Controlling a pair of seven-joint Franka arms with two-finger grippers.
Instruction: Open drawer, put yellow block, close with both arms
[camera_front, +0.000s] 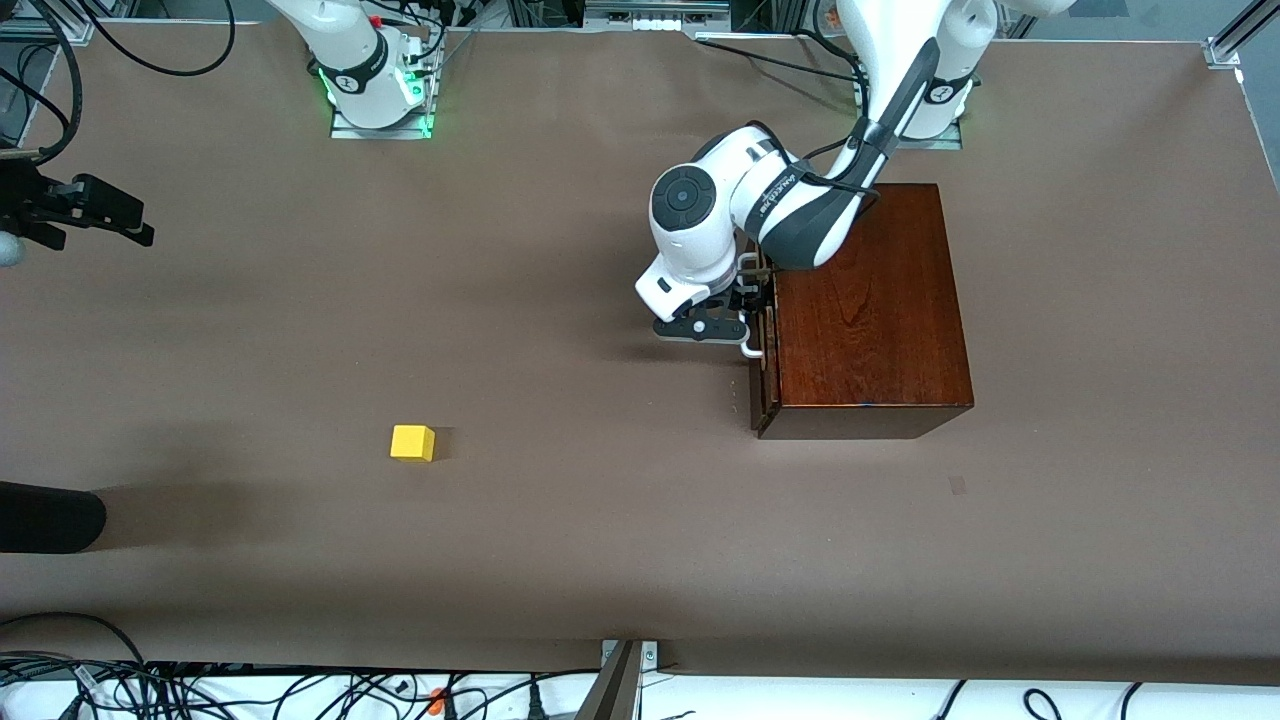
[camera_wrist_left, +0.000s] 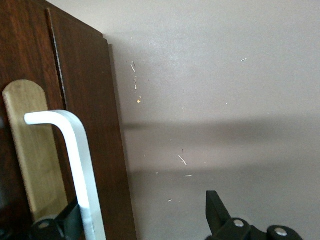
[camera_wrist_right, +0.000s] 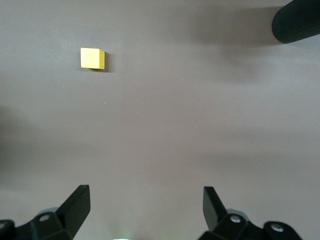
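1. Left end effector (camera_front: 748, 312): sitting at the white loop handle (camera_front: 751, 345) on the drawer (camera_front: 764, 370) front, fingers spread apart with the handle between them, not yet clamped; judged to be lining up for the pull that opens it.
2. Drawer: showing as closed or nearly so, flush in the reddish-brown wooden box (camera_front: 870, 300), which is standing toward the left arm's end of the desk (camera_front: 560, 520).
3. Yellow block (camera_front: 412, 442): lying alone on the bare desk, well apart from the box, toward the right arm's end and nearer to the front camera.
4. Right end effector (camera_wrist_right: 145, 205): hanging over open desk, fingers spread wide and holding nothing; right arm waiting, apparently until the drawer is open.
5. Left wrist view only: revealing the handle (camera_wrist_left: 75, 165) passing just beside one finger (camera_wrist_left: 67, 220), the other finger (camera_wrist_left: 217, 212) well clear, and a pale wood plate (camera_wrist_left: 32, 150) under the handle.
6. Right wrist view only: showing the block (camera_wrist_right: 92, 58) ahead of the open fingers; front view alone giving box and block together.
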